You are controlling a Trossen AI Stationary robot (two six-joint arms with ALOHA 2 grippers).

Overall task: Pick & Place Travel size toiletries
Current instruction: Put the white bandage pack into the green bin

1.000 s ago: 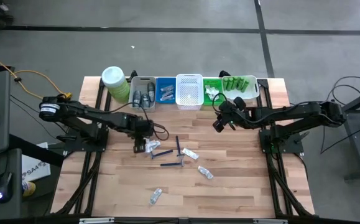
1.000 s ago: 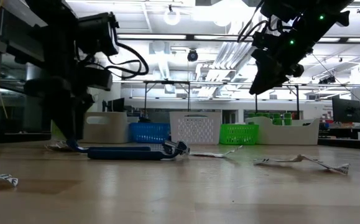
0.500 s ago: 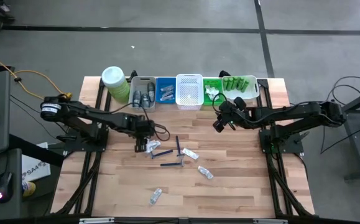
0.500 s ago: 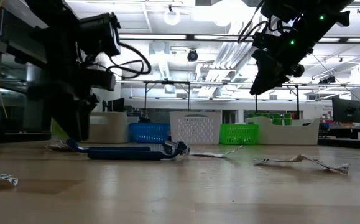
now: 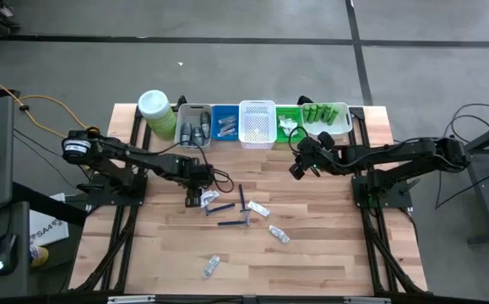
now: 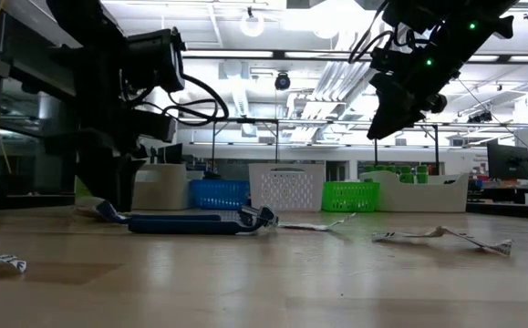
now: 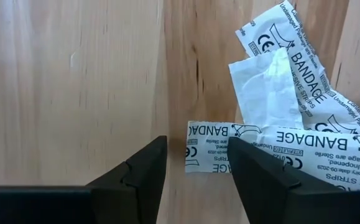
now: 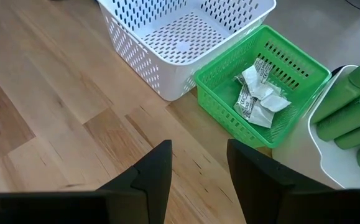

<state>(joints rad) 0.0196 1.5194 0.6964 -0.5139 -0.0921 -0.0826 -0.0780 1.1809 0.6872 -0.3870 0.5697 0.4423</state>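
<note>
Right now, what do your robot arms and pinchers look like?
Both arms are black and thin, built from jointed segments. The left arm has a round black part with a white band near its base and black cables looping beside its wrist. The right arm shows small green lights in the low view. The left gripper and right gripper each have two flat, dark, wedge-shaped fingers.

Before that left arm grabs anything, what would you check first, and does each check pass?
1. Left gripper open: ok, a gap shows between its fingers.
2. Target lined up: ok, the bandage packet begins right ahead, one end in the gap.
3. Only one item in the grab: cannot tell, a second packet overlaps it.
4. Green bin has room: ok, only a few packets lie inside.
5. Right gripper out of the way: ok, raised near the bins, holding nothing.
</note>
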